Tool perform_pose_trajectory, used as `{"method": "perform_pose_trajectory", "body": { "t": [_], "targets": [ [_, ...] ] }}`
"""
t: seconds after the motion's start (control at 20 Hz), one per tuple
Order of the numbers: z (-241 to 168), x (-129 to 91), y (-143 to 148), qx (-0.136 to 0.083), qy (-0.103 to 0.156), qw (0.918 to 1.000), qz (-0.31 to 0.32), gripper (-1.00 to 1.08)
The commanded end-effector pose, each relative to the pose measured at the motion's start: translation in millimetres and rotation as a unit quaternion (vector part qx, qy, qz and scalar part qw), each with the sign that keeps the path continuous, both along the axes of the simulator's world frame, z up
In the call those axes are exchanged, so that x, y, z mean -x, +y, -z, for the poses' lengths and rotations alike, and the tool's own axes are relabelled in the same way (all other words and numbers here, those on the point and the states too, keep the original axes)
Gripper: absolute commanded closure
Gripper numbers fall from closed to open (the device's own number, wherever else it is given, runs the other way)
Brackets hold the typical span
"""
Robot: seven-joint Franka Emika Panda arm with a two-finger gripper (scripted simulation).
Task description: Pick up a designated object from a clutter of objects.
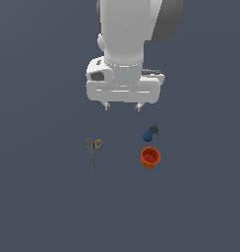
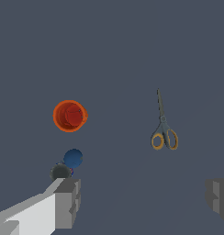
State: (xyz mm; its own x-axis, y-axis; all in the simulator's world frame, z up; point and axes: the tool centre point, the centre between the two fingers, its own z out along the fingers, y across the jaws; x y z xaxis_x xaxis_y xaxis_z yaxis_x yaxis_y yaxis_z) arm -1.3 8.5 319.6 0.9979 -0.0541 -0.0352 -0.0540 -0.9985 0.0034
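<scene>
Beside the lumpy grey lump (image 1: 154,130), the smooth ball (image 1: 147,137) is sitting (touching it); the gripper (image 1: 123,106) is hanging spread apart.

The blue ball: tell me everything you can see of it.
The blue ball is small, smooth, round and dark blue, with no markings; its material cannot be told. It rests on the grey floor, pressed against or partly overlapping the dark grey lump beside it. The orange-red cup stands close by but apart, its mouth up. The open gripper hangs above and touches nothing. The scissors lie well off toward the exterior view's left.
</scene>
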Motion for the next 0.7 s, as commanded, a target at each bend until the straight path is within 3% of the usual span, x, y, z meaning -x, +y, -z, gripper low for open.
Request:
{"method": "perform_pose_trajectory", "body": {
  "t": [0.0, 0.65],
  "targets": [
    [1, 0, 0, 0.000, 0.000, 1.0000, 0.000, -0.92],
    [48, 0, 27, 0.006, -0.004, 0.9992, 0.039, -0.92]
  ]
}}
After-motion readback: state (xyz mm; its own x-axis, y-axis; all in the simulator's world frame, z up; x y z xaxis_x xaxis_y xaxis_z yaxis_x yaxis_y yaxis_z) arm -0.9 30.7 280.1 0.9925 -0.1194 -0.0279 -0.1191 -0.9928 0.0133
